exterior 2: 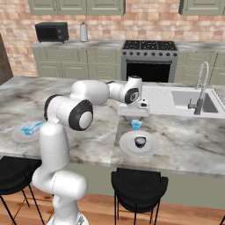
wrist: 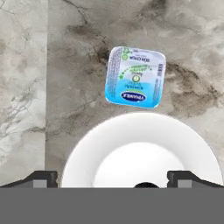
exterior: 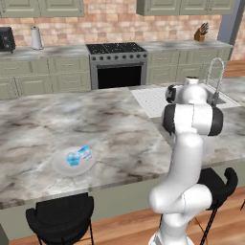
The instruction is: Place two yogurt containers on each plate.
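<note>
Marble counter (wrist: 26,87), blue-labelled yogurt container (wrist: 136,77)

Marble island counter (exterior: 119,139) with sink (exterior 2: 193,100) and faucet (exterior 2: 200,88) — stove (exterior: 117,64), microwave (exterior 2: 52,31), black stools (exterior 2: 138,184)

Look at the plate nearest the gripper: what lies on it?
On the plate under the open gripper sits one small dark, rounded thing; what it is cannot be told. A yogurt container rests on the counter just beyond its rim, not on it.
</note>
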